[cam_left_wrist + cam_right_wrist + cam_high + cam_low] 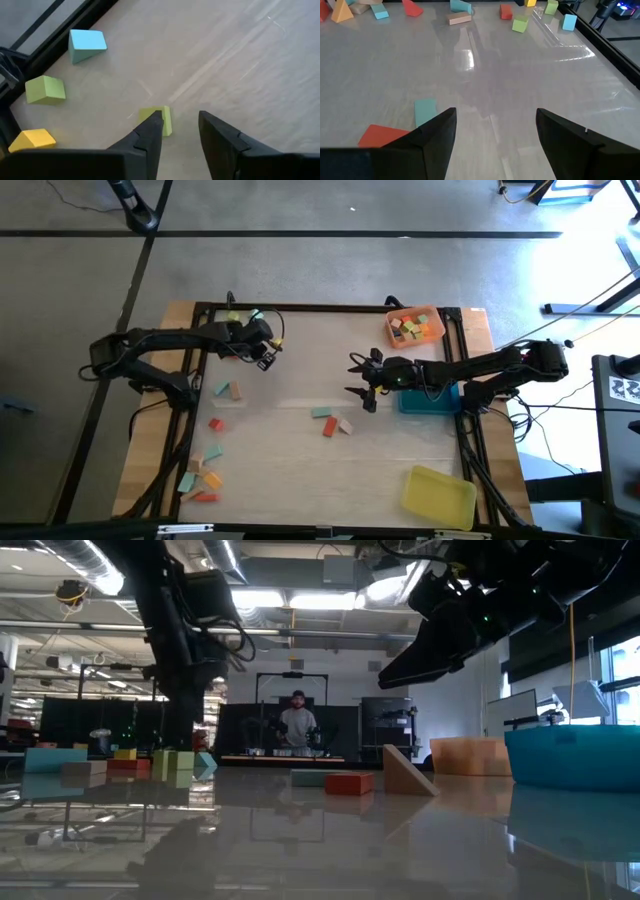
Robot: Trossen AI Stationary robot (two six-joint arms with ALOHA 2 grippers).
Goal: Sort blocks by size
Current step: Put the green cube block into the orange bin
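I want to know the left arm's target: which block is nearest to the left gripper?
The green block just beyond the left gripper: it lies against one fingertip, while the other green, the light blue and the yellow lie well off.

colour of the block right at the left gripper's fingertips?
Light green block, beside one fingertip of the left gripper. Left wrist view shows it best.

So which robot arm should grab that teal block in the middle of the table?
Probably the right. The right gripper hangs open near the teal block, which shows by its fingers in its wrist view. The left gripper is off by the far-left blocks.
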